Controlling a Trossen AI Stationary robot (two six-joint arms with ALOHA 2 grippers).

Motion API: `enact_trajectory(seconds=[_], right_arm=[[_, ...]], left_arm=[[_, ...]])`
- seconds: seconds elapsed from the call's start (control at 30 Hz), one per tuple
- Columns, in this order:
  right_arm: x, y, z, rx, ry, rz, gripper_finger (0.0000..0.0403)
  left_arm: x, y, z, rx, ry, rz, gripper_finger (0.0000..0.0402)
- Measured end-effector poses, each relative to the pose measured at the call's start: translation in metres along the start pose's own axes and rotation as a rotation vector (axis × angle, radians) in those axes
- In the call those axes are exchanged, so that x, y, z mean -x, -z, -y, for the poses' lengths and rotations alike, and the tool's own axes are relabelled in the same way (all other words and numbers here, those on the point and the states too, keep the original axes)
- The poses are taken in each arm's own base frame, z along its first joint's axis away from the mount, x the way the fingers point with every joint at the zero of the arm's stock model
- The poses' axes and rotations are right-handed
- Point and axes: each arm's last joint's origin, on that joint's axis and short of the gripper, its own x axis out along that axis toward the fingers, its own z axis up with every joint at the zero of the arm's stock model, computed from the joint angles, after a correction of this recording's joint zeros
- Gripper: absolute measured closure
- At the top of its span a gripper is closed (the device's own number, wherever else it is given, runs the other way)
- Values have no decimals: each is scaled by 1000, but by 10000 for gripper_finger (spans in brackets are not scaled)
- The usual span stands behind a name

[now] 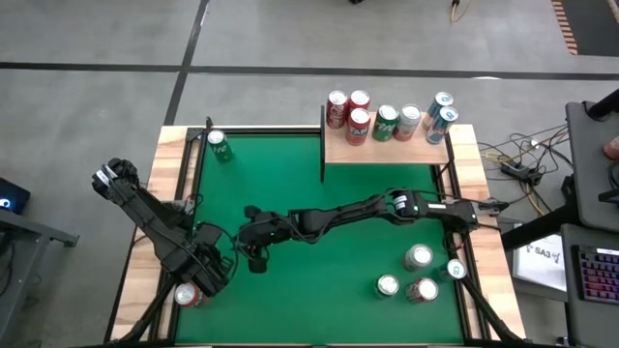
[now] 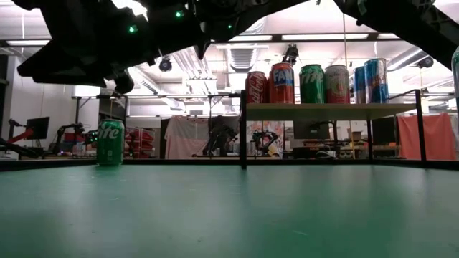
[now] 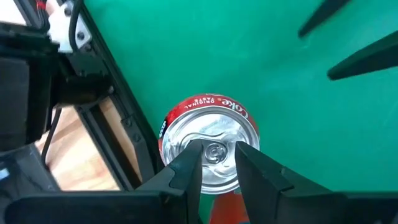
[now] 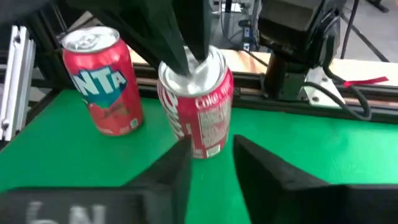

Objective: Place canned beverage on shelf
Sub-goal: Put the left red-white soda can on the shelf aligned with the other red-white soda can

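Observation:
A red Coke can point(image 3: 211, 134) stands upright near the table's front left corner, with a red Fanta can point(image 4: 106, 87) beside it. My left gripper point(image 3: 216, 155) is above the Coke can point(image 4: 205, 112), pointing down, its fingers closed to a narrow gap on the lid. My right gripper point(image 4: 211, 155) reaches across the green table toward the Coke can, roughly level. It is open, well short of the can, with nothing between its fingers. In the high view it is at mid table point(image 1: 253, 257). The shelf point(image 1: 387, 145) stands at the far right and carries several cans. My left gripper comes at the Coke can from above, its fingers pointing down onto the middle of the lid point(image 3: 214, 127). The pull tab point(image 3: 215, 151) sits between the two fingertips point(image 4: 186, 46). The can stays upright. Whether its base is on the table I cannot tell.
A green Sprite can point(image 1: 221, 147) stands at the far left of the table. Several cans point(image 1: 418, 257) stand near the front right corner. The shelf's board point(image 2: 330, 110) rests on thin black posts. The table's black frame rail point(image 3: 118, 112) runs beside the Coke can.

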Motion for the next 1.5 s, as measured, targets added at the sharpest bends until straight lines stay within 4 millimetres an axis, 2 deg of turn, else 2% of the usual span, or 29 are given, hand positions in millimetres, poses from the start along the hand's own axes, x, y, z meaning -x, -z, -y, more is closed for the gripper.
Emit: enact_trajectory(seconds=[0.27, 0.57, 0.73, 0.9, 1.03, 1.17, 1.37, 1.5], right_arm=[[-11, 8, -1, 2, -26, 119, 173], [-19, 13, -2, 8, -44, 227, 105], [-26, 24, -2, 3, -51, 269, 95], [-26, 24, -1, 8, -48, 278, 94], [-27, 28, 1, 16, -37, 242, 94], [-26, 28, 3, 14, -34, 231, 94], [-25, 26, 3, 14, -37, 231, 94], [-26, 27, 2, 13, -42, 212, 94]], left_arm=[[0, 0, -1, -1, -8, -2, 322], [0, -1, -1, -8, -13, 13, 322], [-1, -2, -1, -12, -5, 53, 322], [0, -2, -1, -9, -6, 53, 322], [12, -3, -2, 6, 10, 42, 322], [18, -2, -2, 56, 13, -26, 322], [13, 5, -4, 44, -69, -207, 322], [14, 6, -5, 4, -67, -217, 322]])
